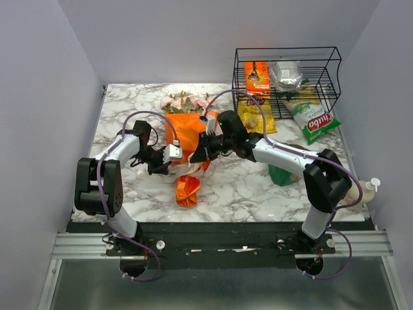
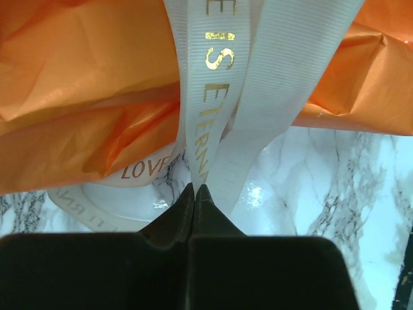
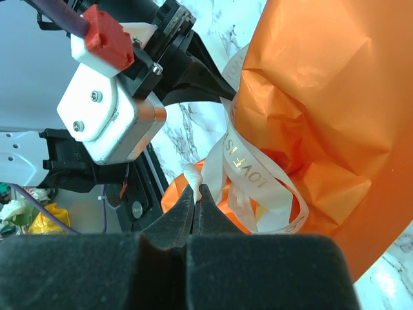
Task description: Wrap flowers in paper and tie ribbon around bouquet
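- At the left of the desk (image 1: 129,110), the left arm reaches in toward the centre. The left claw (image 2: 195,190) has its jaws closed tip to tip on the ribbon (image 2: 271,84). Two cream strands converge into the tips.
- The ribbon carries gold lettering and runs up across the orange paper (image 2: 84,84). Another loop of it lies on the marble just below the paper's edge.
- At the centre of the desk, the bouquet (image 1: 187,132) lies with the flowers (image 1: 184,102) toward the far edge. The paper narrows to a waist and flares again toward the near edge.
- The right claw (image 3: 195,191) meets the waist from the right, opposite the left claw. Its jaws are closed on a cream end of the ribbon. Loose loops of ribbon hang around the crumpled paper beside it.
- At the far right, a black wire basket (image 1: 287,49) holds an orange snack packet (image 1: 257,76) and a silver packet (image 1: 287,74). A yellow packet (image 1: 255,116) and a green-and-white bag (image 1: 313,119) lie at its near side.
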